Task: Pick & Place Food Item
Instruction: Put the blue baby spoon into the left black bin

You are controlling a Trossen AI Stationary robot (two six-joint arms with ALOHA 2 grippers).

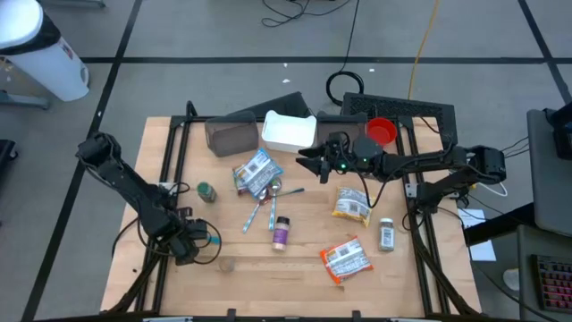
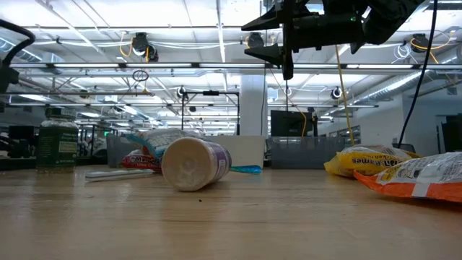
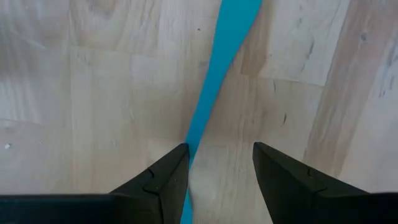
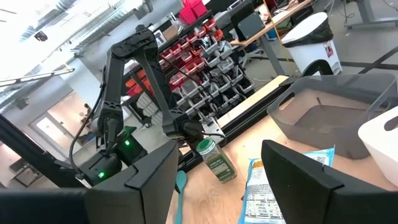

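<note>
Lying on its side closest to the low camera, a small purple-labelled bottle (image 2: 193, 164) is seen with its bottom end facing forward; from above, the same bottle (image 1: 281, 233) rests near the middle of the wooden worktop (image 1: 295, 268). Just behind it, two spoons (image 1: 261, 207) are laid beside a blue-and-white snack packet (image 1: 254, 172). An orange snack packet (image 1: 345, 259) is placed toward the front, with a yellow snack packet (image 1: 351, 206) behind it and a small spice jar (image 1: 387, 234) to its right. A green-lidded jar (image 1: 206, 191) stands at the left of the group. At the back edge a grey bin (image 1: 231, 136), a white container (image 1: 288, 131) and a red cup (image 1: 381, 131) are set in a row.

The right pincer (image 1: 315, 161) is held high above the worktop between the white container and the yellow packet, its fingers (image 4: 143, 177) spread apart with nothing between them. The left pincer (image 1: 198, 241) is lowered at the front left corner, its fingers (image 3: 165, 177) parted and empty over the handle of a blue spoon (image 3: 217, 68) on the wood. No food item is gripped; all packets lie on the worktop.
</note>
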